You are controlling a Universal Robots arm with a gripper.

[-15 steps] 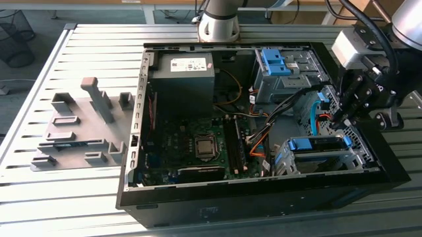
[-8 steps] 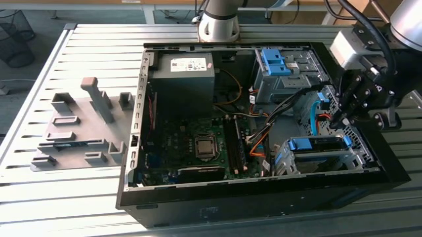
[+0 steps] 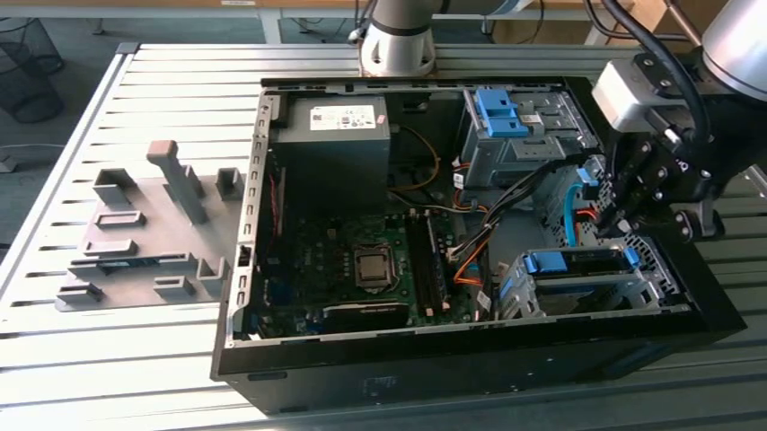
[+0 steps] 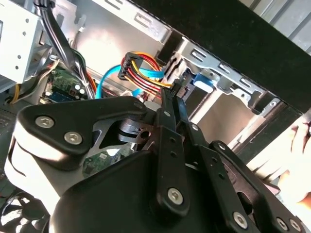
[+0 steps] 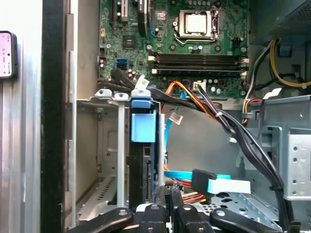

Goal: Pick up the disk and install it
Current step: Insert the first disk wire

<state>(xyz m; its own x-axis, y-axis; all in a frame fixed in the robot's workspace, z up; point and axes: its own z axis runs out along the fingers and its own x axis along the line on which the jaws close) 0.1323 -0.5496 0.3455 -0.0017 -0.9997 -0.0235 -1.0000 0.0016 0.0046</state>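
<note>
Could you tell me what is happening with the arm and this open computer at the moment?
The gripper is down inside the open computer case, at the edge on the exterior view's right, just beside the lower drive cage. The disk, in its blue caddy, sits edge-on in that cage, as the first wrist view shows. The fingers reach in near a bundle of coloured cables.

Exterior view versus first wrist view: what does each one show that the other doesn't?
The exterior view takes in the slatted table, a grey block on it, and the arm's base. The first wrist view adds a light blue plug. Both show the circuit board, the blue-framed disk in its metal cage, and the gripper.
</note>
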